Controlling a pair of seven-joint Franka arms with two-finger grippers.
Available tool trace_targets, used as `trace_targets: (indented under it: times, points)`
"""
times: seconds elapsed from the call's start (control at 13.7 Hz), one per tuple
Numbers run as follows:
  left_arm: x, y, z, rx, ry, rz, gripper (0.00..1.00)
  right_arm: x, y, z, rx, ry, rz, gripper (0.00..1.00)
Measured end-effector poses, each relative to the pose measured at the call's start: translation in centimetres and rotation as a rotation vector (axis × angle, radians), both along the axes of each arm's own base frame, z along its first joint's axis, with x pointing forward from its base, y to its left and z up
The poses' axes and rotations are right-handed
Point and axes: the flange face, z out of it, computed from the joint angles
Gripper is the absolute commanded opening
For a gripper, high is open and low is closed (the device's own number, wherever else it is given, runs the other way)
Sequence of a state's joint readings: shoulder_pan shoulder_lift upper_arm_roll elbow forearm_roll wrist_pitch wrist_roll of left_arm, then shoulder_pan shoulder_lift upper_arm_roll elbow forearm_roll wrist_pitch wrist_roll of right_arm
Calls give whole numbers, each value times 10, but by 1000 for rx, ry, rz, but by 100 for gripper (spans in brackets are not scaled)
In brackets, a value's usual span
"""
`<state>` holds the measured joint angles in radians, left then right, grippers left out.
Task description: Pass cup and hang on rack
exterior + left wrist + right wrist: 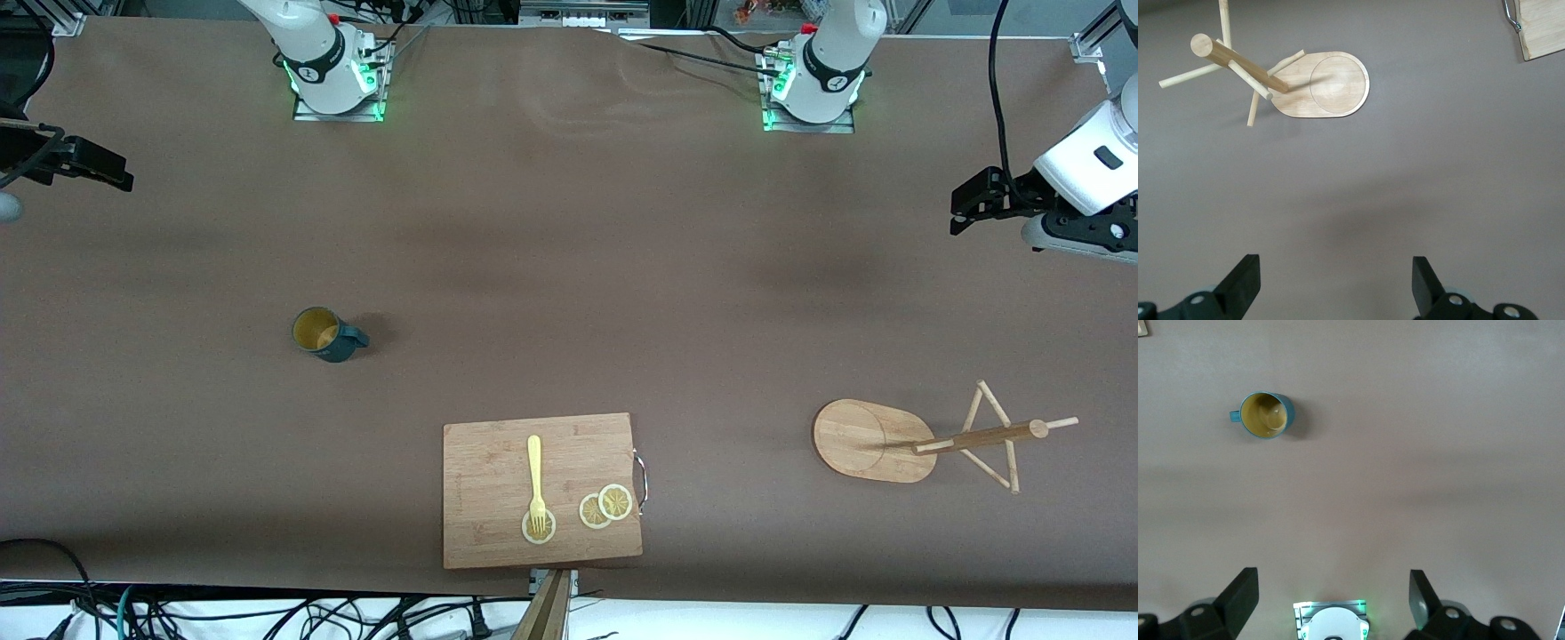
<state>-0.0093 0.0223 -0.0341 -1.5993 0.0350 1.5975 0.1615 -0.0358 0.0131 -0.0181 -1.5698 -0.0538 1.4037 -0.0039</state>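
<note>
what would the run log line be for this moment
stage: not started | cup: upright on table | rack: empty | left end effector: open, raised | right end effector: open, raised

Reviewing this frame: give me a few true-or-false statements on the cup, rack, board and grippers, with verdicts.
1. The cup stands upright on the table. True.
2. The cup hangs on the rack. False: the two are apart, the rack toward the left arm's end.
3. A fork lies on the board. True.
4. The right gripper holds the cup. False: it is open and empty.
5. The left gripper is open. True.
</note>
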Motion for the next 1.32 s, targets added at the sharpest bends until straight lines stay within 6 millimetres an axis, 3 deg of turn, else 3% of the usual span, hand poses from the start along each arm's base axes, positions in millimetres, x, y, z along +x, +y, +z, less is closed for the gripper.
trace_targets:
  times: [0.58,1.1,1.32]
  points:
    - [0,0,0,1,-1,28,100,29,6,-53,34,63,5,100]
    - [0,0,-1,1,0,36,100,81,65,-163,31,112,95,100]
    - [0,0,-1,1,1,37,100,96,71,-201,30,102,101,100]
